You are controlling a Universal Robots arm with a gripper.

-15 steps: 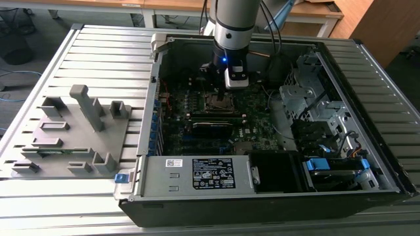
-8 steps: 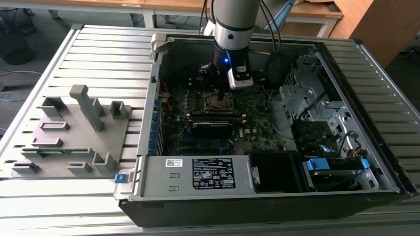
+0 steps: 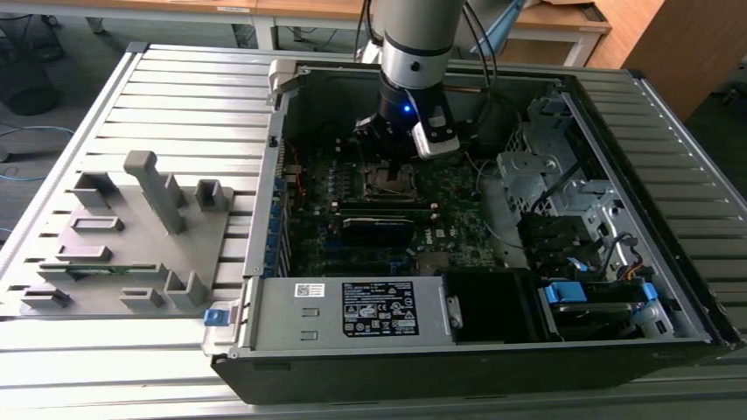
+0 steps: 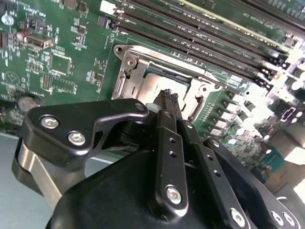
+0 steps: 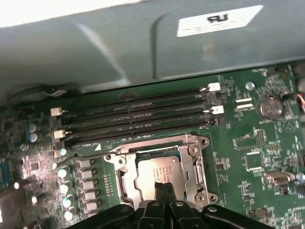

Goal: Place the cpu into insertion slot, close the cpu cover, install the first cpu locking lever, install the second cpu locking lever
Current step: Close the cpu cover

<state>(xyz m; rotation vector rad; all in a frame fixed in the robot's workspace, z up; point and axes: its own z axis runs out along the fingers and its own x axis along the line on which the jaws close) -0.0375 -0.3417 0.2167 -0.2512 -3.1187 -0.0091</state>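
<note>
Inside the open computer case (image 3: 264,219) on the slatted table (image 3: 175,96), you will find the cpu (image 5: 155,171) seated flat in the insertion slot (image 3: 390,181), dull metal top facing up. It is square, so it has no long axis; its edges run parallel to the long memory slots (image 5: 138,119), which lie just beside one edge of the socket. The cpu cover (image 5: 198,167) lies down over it, its cut-out framing the metal top. You cannot tell from these views how the locking levers sit. Your end effector (image 4: 167,95) hangs directly over the cpu, its fingers (image 5: 161,191) pressed together with nothing seen between them; whether the tips touch the chip cannot be judged. A row of small capacitors (image 5: 81,176) borders another side of the socket, and bare green board lies opposite. In the exterior view the case walls stand well apart from the socket, with the power supply (image 3: 350,311) along the near wall.
</note>
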